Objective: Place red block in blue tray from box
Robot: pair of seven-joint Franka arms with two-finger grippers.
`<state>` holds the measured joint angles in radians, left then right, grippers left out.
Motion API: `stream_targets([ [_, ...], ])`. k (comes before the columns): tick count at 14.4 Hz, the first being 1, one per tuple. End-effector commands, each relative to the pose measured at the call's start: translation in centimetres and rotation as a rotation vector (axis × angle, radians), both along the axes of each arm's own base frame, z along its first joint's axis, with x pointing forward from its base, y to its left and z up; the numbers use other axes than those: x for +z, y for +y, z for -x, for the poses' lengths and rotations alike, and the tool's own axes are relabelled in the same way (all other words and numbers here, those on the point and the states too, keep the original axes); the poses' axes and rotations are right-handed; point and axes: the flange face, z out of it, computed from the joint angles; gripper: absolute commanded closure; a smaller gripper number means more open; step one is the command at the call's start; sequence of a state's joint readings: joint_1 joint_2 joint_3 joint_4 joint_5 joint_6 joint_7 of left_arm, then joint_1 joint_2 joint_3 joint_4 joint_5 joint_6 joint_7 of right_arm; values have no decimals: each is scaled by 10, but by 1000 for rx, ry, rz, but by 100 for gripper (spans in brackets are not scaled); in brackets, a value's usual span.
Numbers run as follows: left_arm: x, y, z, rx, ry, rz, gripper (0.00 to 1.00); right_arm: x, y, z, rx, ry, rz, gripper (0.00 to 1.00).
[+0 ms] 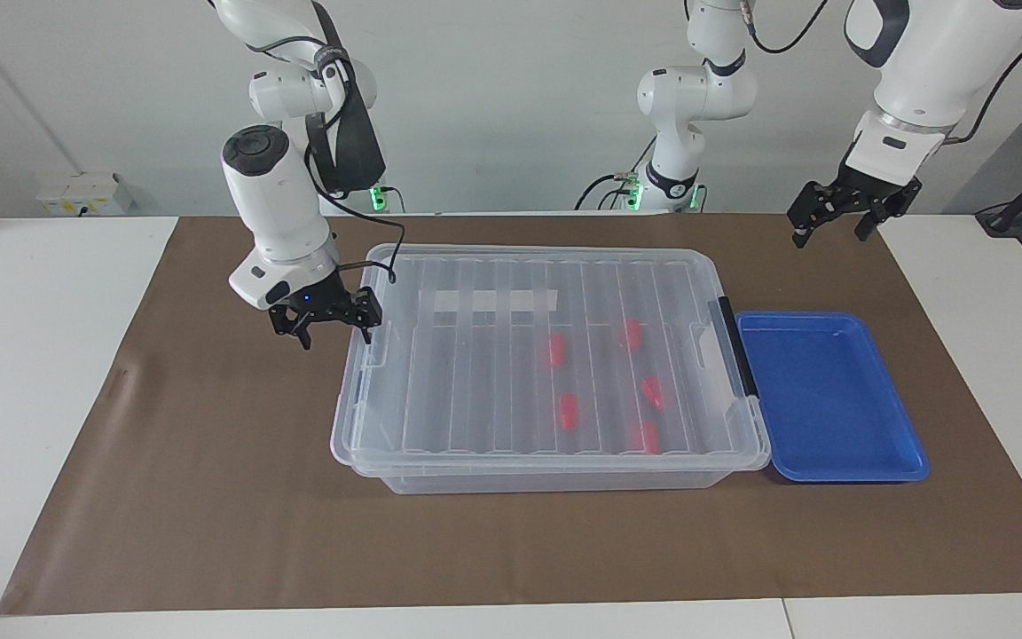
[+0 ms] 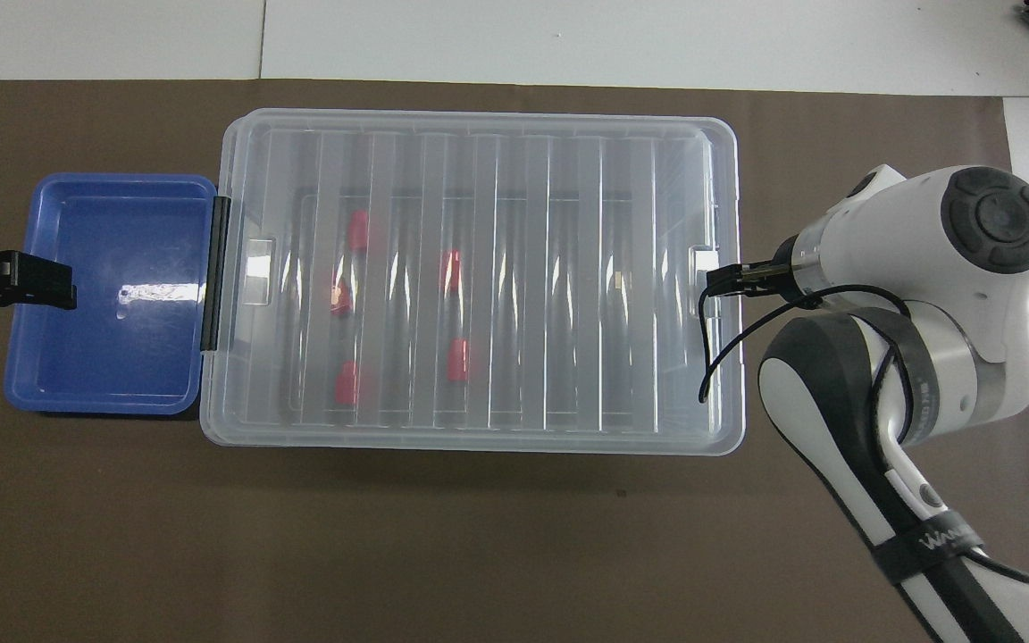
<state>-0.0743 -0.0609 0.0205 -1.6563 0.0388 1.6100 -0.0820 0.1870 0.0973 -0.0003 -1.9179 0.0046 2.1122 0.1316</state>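
Note:
The box (image 1: 475, 399) stands in the middle of the brown mat with its ribbed clear lid on and a black latch (image 1: 735, 346) at the end toward the left arm. Several red blocks, such as one (image 1: 554, 349), lie inside under the lid and show in the overhead view (image 2: 452, 268). The blue tray (image 1: 830, 399) sits beside the box's latch end and holds nothing. My right gripper (image 1: 331, 327) is open and empty, low beside the box's other end. My left gripper (image 1: 835, 232) is open and empty, raised over the tray's outer edge (image 2: 10, 281).
The brown mat (image 1: 209, 497) covers most of the white table (image 1: 32, 355). A cable (image 2: 706, 357) loops from the right wrist over the box's end. A white strip (image 1: 489, 302) of reflected light shows on the lid.

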Motion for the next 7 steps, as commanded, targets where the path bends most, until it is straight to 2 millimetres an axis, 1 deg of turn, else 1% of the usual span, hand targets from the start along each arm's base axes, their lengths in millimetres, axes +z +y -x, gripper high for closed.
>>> stream_targets([
  [1,3,-3,3,-7,-10,16,0,-3,-9,1,-5,-8,50,0],
  [4,4,-3,3,-7,-12,16,0,-2,-13,1,15,-10,96,0],
  [7,3,-2,3,-2,-11,16,0,-3,-30,0,3,8,130,0],
])
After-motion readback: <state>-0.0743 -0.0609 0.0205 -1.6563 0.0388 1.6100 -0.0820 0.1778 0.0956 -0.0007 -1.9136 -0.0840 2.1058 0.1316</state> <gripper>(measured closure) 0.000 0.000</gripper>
